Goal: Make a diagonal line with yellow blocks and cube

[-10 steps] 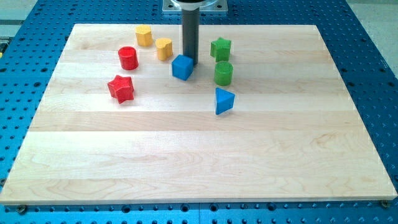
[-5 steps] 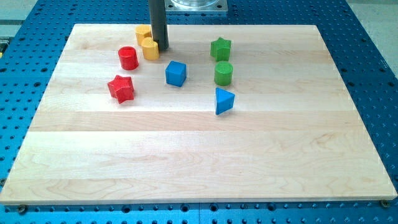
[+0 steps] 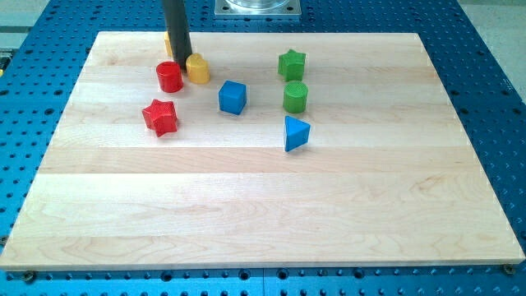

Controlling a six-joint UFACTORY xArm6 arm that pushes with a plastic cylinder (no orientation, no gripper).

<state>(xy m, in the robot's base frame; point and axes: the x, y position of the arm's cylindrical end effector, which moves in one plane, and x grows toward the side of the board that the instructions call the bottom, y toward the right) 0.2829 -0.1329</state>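
Note:
My tip (image 3: 181, 65) is down on the board near the view's top left, between the red cylinder (image 3: 169, 76) and a rounded yellow block (image 3: 198, 68), close against both. A second yellow block (image 3: 167, 43) is mostly hidden behind the rod; only a sliver shows at the rod's left. The blue cube (image 3: 233, 97) lies to the right of and below the rounded yellow block, apart from it.
A red star (image 3: 160, 117) lies below the red cylinder. A green star (image 3: 291, 63), a green cylinder (image 3: 295, 97) and a blue triangular block (image 3: 296, 133) stand in a column right of the cube. The wooden board (image 3: 263, 214) rests on a blue perforated table.
My tip has moved left from the blue cube, past the yellow blocks, to beside the red cylinder. The cube shifted left, the rounded yellow block moved left, and the other yellow block slid behind the rod.

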